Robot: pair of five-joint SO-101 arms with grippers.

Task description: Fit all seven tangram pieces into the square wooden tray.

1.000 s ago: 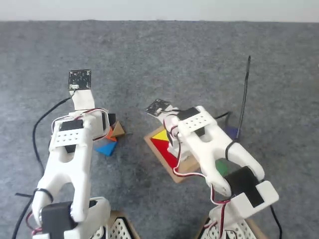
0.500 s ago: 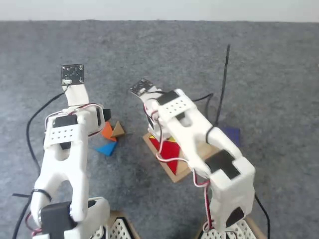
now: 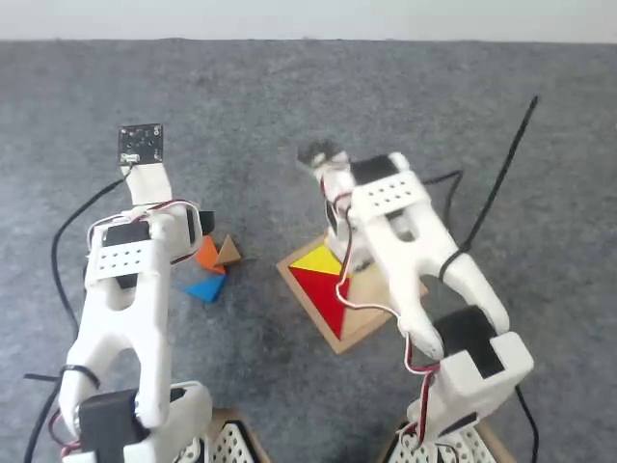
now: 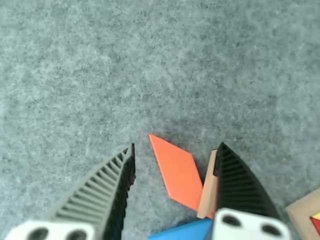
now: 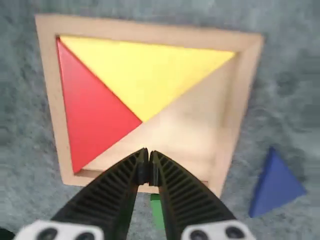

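Two arms: the left arm [image 3: 130, 289] and the right arm [image 3: 405, 231] rise side by side from the near edge of the bench [image 3: 289, 106].
Left side: the left pincer [image 4: 176, 149] is released, fingers spread wide, low over the loose pieces.
Right side: the right pincer [image 5: 145, 152] is clenched with nothing between its tips, above the tray's bare floor by one rim.
Tray: the square wooden tray [image 3: 307, 307] lies near the bench's middle. It is turned so its sides run diagonal to the bench edges, with one corner towards the near edge.
Seated pieces: the yellow triangle [image 5: 145, 70] and the red triangle [image 5: 92, 115] each lie with the long side along a rim and the apex pointing at the tray's centre. They meet along a seam from one corner.
Loose group: the orange parallelogram [image 4: 177, 172] lies flat on the left-edge side of the tray, its long axis running out between the open fingers. The tan piece [image 4: 207, 187] touches one of its long sides. The light blue triangle [image 3: 205, 287] is just beside both, nearer the near edge.
Other pieces: a dark blue triangle [image 5: 272, 182] lies on the bench just outside the tray. A green piece [image 5: 156, 212] lies just outside the rim, partly hidden under the pincer.
Surface: grey felt-like covering.
Room: a pale wall [image 3: 308, 17] stands beyond the far edge.
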